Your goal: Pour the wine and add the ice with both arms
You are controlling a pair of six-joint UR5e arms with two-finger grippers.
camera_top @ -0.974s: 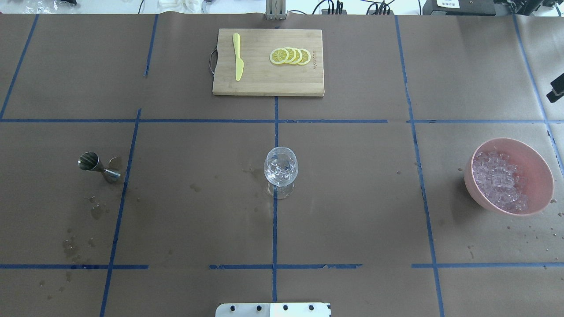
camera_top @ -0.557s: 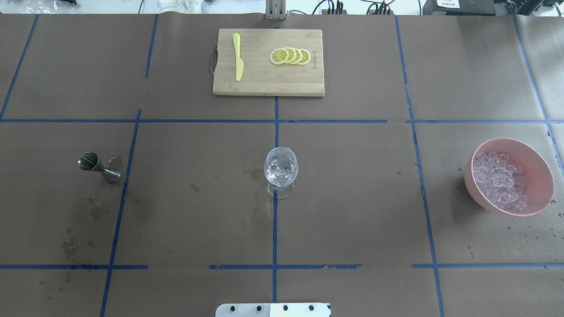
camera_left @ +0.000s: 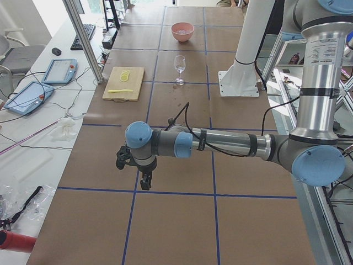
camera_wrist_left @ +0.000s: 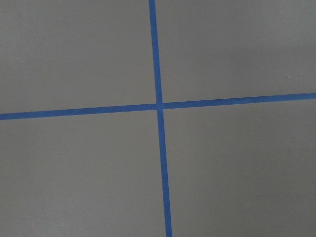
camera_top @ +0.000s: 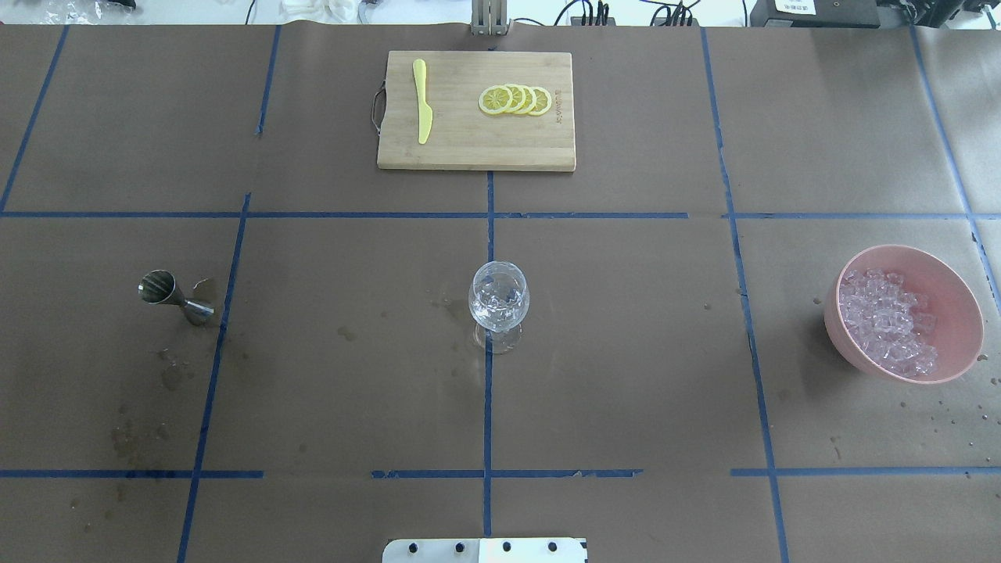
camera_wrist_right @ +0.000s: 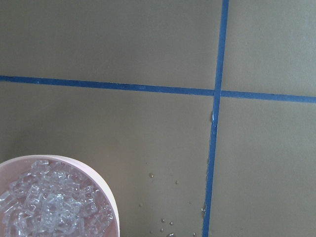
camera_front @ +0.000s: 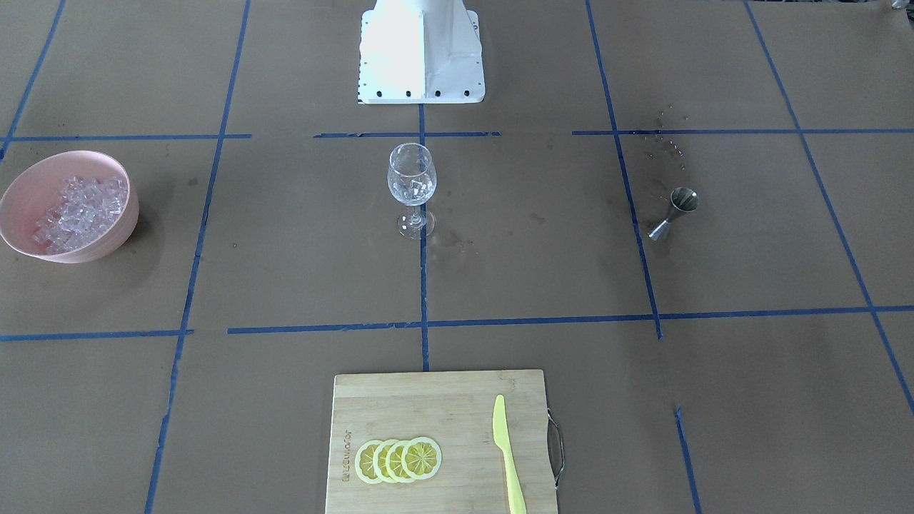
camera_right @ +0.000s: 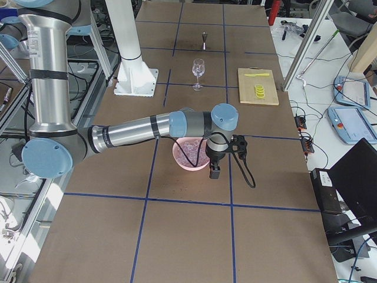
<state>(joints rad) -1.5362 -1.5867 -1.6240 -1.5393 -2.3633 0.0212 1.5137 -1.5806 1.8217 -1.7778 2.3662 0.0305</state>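
Observation:
A heap of clear ice (camera_top: 887, 320) fills a pink bowl (camera_top: 960, 309) at the table's right. It also shows in the right wrist view (camera_wrist_right: 44, 207). A clear stemmed glass (camera_top: 499, 301) stands at the table's centre with some cubes inside (camera_front: 411, 189). A steel jigger (camera_top: 168, 293) stands at the left. My left gripper (camera_left: 144, 179) hangs over bare table far to the left. My right gripper (camera_right: 215, 172) hangs just beyond the bowl (camera_right: 182, 160). Both show only in side views, so I cannot tell whether they are open or shut.
A wooden cutting board (camera_top: 469, 152) at the far centre holds a yellow knife (camera_top: 422, 102) and lemon slices (camera_top: 514, 99). The white pedestal (camera_front: 421, 50) stands at the near edge. Wet spots (camera_top: 168, 375) lie near the jigger, and droplets (camera_wrist_right: 165, 219) by the bowl.
A dark tip of the right arm at the overhead view's right edge has moved out of that view. Nothing on the table has moved.

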